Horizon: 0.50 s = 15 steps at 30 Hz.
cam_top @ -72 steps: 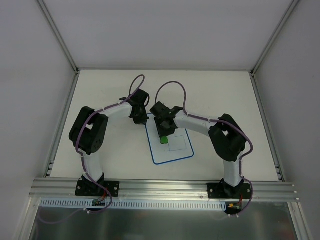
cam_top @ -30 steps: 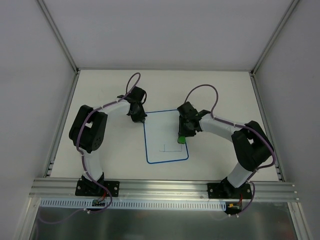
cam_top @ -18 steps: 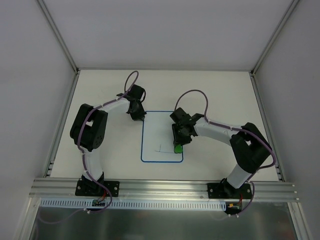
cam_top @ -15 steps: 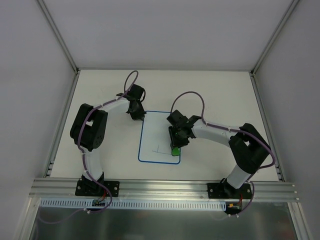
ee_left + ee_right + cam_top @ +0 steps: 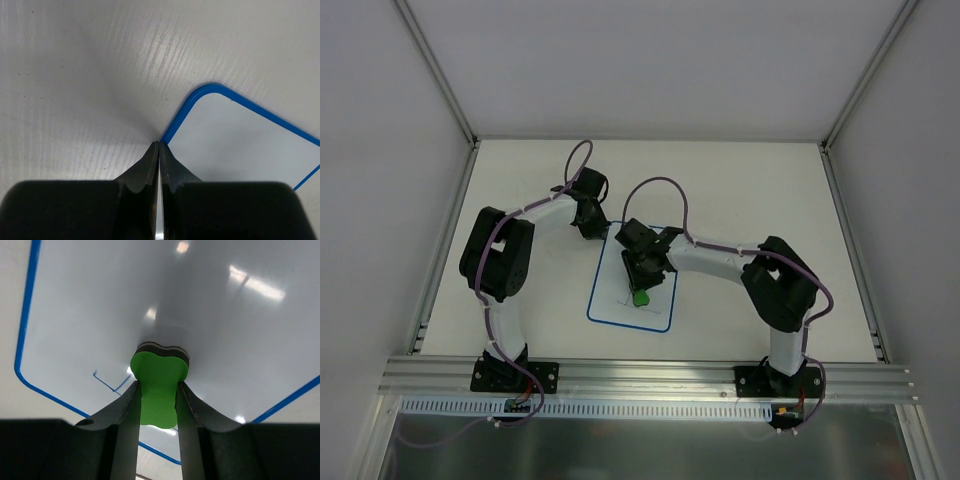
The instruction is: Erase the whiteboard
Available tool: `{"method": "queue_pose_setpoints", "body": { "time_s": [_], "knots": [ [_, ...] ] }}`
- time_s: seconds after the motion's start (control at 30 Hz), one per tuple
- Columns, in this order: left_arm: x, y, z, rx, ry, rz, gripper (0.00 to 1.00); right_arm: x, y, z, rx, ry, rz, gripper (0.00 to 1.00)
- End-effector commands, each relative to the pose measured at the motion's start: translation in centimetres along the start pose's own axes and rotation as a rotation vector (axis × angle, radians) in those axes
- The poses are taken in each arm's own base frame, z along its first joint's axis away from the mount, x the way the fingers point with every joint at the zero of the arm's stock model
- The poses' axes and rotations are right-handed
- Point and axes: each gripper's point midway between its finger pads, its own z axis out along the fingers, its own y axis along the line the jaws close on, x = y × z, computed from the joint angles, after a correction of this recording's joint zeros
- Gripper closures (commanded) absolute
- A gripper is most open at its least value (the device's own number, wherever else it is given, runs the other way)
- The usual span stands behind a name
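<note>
- The whiteboard (image 5: 610, 292) lies flat on the surface (image 5: 740, 180) between the 2 arms. Its long axis runs roughly away from the bases, skewed a little.
- Most of its face reads clean in the right wrist view. 1 thin angled line mark (image 5: 106, 382) remains near the blue border.
- The green eraser (image 5: 159, 381) stands on the board, just beside that mark.
- The right jaws are closed snugly on the eraser's 2 sides, pressing its dark pad down onto the board.
- From those jaws the mark lies toward the board's near edge, running out on both sides of the eraser. A short stroke that way looks like the next need, probably among the last of the job.
- The right arm (image 5: 720, 262) is plainly the nearer one to the mark.
- The left jaws are fully shut on nothing. Their tips rest at the blue border by the far-left rounded corner (image 5: 200, 97), likely bracing the board against sliding.
</note>
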Motion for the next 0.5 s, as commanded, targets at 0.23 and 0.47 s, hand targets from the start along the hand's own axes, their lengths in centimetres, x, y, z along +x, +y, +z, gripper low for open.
{"method": "queue_pose_setpoints", "body": {
  "time_s": [0.23, 0.47],
  "knots": [
    [1.4, 1.1, 1.4, -0.047, 0.039, -0.023, 1.0, -1.8, 2.9, 2.4, -0.009, -0.026, -0.025, 1.0],
    [0.3, 0.5, 1.0, -0.031, 0.01, 0.021, 1.0, -0.2, -7.5, 1.2, 0.196, 0.004, 0.216, 1.0]
  ]
}}
